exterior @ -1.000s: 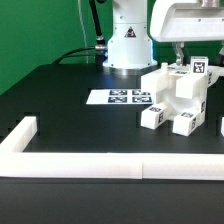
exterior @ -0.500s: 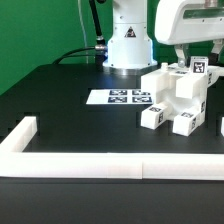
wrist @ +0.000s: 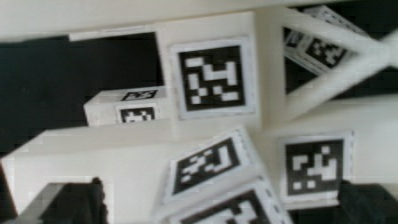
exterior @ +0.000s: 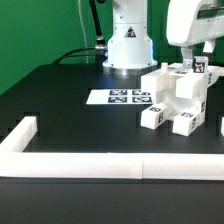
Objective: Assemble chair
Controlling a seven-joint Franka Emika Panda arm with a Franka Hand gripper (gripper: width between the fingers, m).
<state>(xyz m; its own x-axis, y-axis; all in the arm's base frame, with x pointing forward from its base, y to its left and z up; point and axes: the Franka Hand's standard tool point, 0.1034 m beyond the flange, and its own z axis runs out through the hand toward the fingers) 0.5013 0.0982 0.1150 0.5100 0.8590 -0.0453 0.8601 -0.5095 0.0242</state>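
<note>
While the end effector (exterior: pixel 196 58) hangs wide open (gripping nothing), the chair (exterior: pixel 172 95) sits just beneath it.

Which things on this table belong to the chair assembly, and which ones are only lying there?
For the job:
- chair parts, white tagged blocks in one cluster

Not for the job:
- marker board, flat on the table
- white border wall along the table's edge

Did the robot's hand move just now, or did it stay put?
Yes. The hand turned in place, staying at the same height over the chair.
</note>
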